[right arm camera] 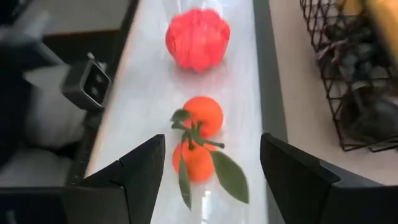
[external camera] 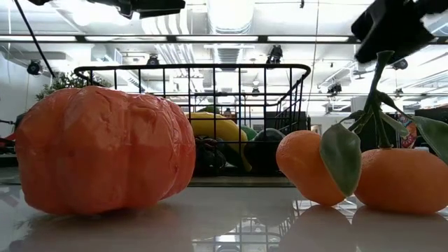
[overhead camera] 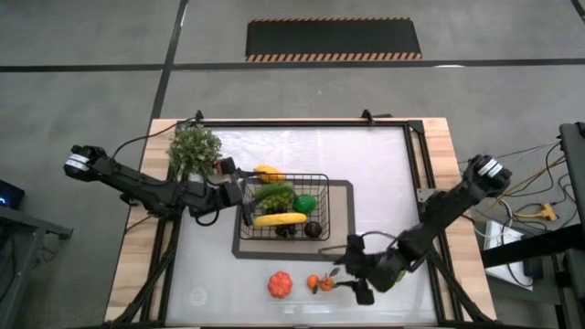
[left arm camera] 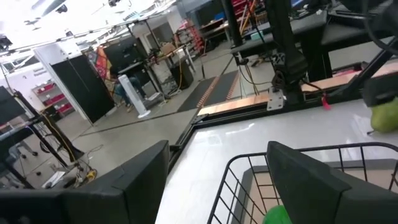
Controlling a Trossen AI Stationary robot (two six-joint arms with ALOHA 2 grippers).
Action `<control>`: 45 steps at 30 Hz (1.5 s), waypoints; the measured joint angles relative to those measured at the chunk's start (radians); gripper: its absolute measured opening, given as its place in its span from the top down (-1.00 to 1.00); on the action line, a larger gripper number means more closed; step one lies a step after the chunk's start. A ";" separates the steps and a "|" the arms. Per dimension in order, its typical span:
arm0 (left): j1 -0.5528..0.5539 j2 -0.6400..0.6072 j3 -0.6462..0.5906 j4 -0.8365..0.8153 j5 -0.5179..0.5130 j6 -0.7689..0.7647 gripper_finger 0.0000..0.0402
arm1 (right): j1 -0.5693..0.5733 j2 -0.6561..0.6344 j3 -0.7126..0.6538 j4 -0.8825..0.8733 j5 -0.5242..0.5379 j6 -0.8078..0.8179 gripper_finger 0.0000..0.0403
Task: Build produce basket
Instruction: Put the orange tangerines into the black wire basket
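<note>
High view shows me the white table with the black wire basket point(overhead camera: 284, 206) near the middle, sitting on a grey mat point(overhead camera: 345, 219). Inside the basket I can see a yellow banana point(overhead camera: 280, 219), green pieces and something dark.

My left gripper point(overhead camera: 235, 191) sits at the basket's left rim, beside a bushy leafy plant point(overhead camera: 195, 149). In the left wrist view its fingers point(left arm camera: 317, 183) are parted, one on each side of the basket's wire edge, gripping nothing I can make out.

My right gripper point(overhead camera: 351, 268) hangs over the front part of the table, just beside a pair of small leafy oranges point(overhead camera: 320, 283). In the right wrist view the fingers point(right arm camera: 134, 174) stand wide apart with the oranges point(right arm camera: 200, 138) lying on the table between them, untouched. A red ribbed tomato point(right arm camera: 198, 38) rests just beyond, also outside the basket.
</note>
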 joint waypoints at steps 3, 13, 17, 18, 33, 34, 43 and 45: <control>0.000 0.000 0.000 0.012 0.000 0.000 -0.26 | 0.009 0.074 0.021 0.029 0.012 -0.013 -0.22; 0.000 0.003 0.000 0.019 0.000 -0.001 -0.26 | 0.008 0.197 0.043 0.183 0.012 -0.087 -0.08; 0.001 0.004 0.000 0.018 0.000 -0.001 -0.26 | 0.006 0.201 0.043 0.186 0.015 -0.090 0.14; 0.001 0.004 0.000 0.017 0.000 -0.001 -0.26 | 0.006 0.201 0.043 0.191 0.022 -0.094 0.20; 0.001 0.007 -0.001 0.016 0.000 -0.001 -0.26 | 0.006 0.201 0.043 0.205 0.039 -0.131 0.94; 0.001 0.007 -0.001 0.016 0.000 -0.001 -0.26 | 0.006 0.200 0.043 0.205 0.039 -0.131 0.95; 0.001 0.006 -0.001 0.019 0.000 0.026 -0.26 | 0.006 0.119 0.043 0.200 0.030 -0.154 0.95; 0.001 0.005 -0.001 0.023 0.000 0.051 -0.26 | 0.005 0.080 0.044 0.195 0.030 -0.183 0.95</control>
